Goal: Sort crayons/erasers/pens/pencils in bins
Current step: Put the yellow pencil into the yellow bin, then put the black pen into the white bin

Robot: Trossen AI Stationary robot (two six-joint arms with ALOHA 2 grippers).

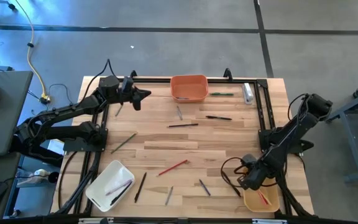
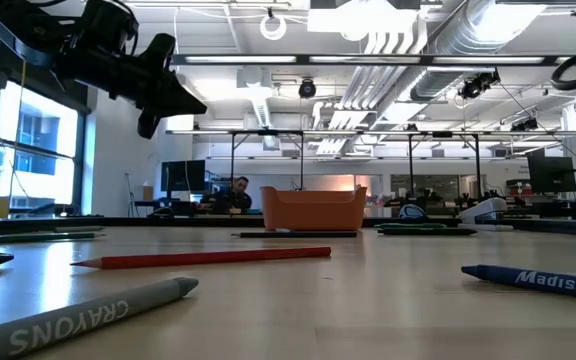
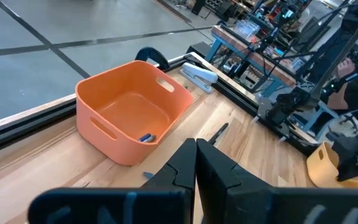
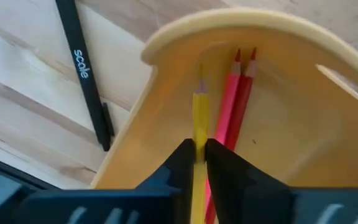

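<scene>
Right gripper [image 4: 195,155]: your fingers pinch a slim yellow pencil [image 4: 200,118] over the smooth tan bin [image 4: 278,93].
Left gripper [image 3: 196,163]: pressed together, raised near the glossy orange bin [image 3: 129,112].

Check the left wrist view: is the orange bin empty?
No. A small blue item lies on the floor of the orange bin.

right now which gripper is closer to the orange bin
Left. The left gripper hovers just beside the orange bin; the right gripper is across the table over the tan bin.
</scene>
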